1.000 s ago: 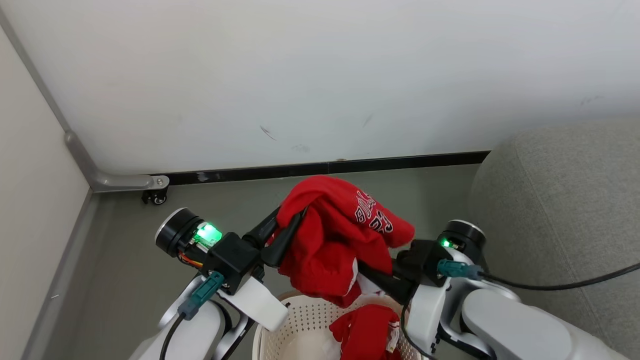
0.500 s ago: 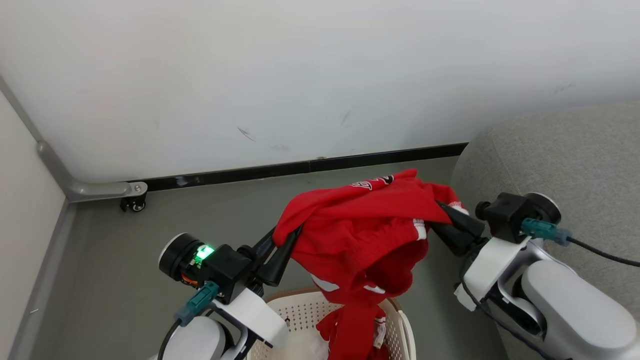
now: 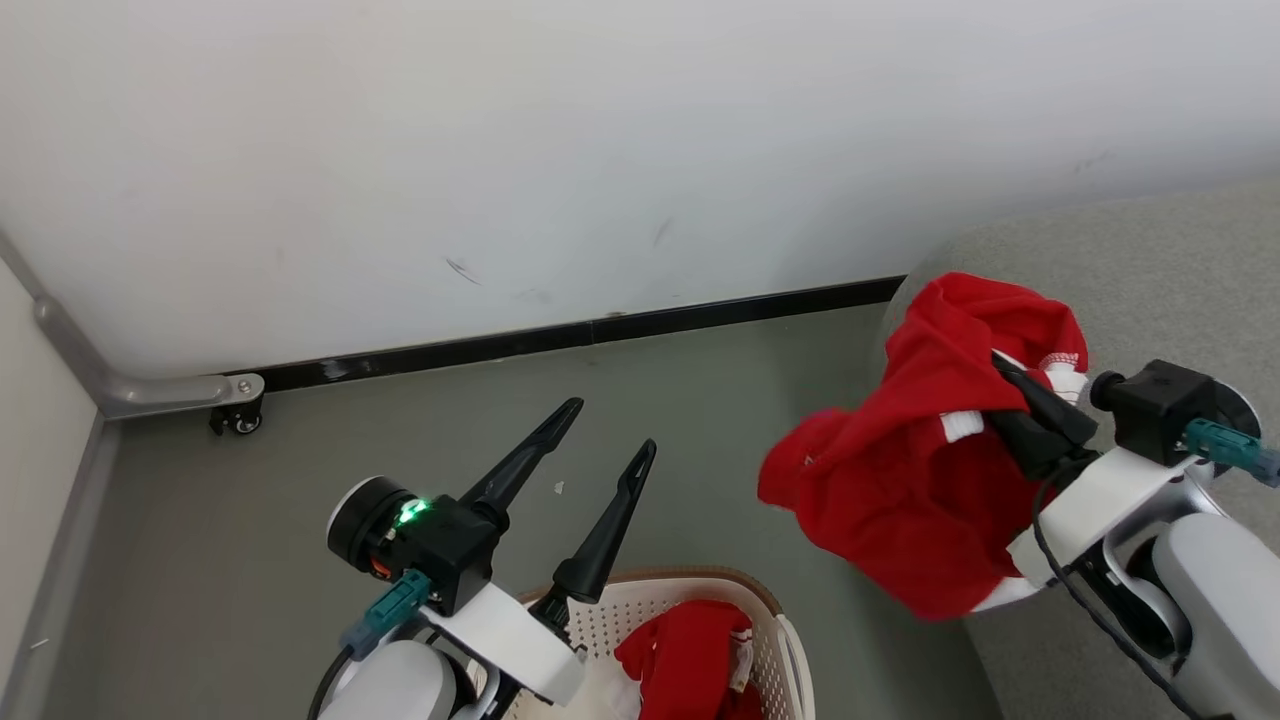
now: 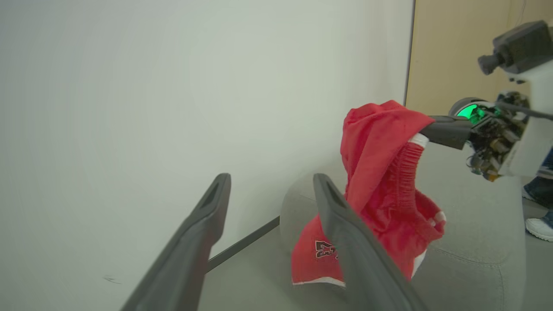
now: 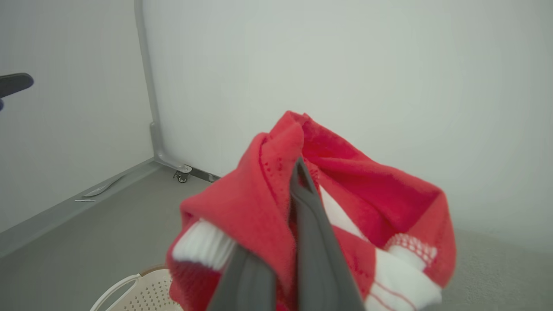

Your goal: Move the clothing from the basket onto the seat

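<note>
Left claw [image 3: 611,424]: just let go, spread empty.
Right claw [image 3: 1010,375]: alone clamps the clothing [image 3: 900,500], seat [image 3: 1150,260] just beyond; release likely next.

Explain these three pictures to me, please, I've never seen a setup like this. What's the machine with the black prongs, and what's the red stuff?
This is a wheeled robot with two arms. One picture looks down from its head; the other two come from cameras on its wrists. The left pincer is open and empty. The right pincer is shut on a red garment, hanging in the air beside the grey seat. More red clothing lies in the white basket on the floor.
</note>
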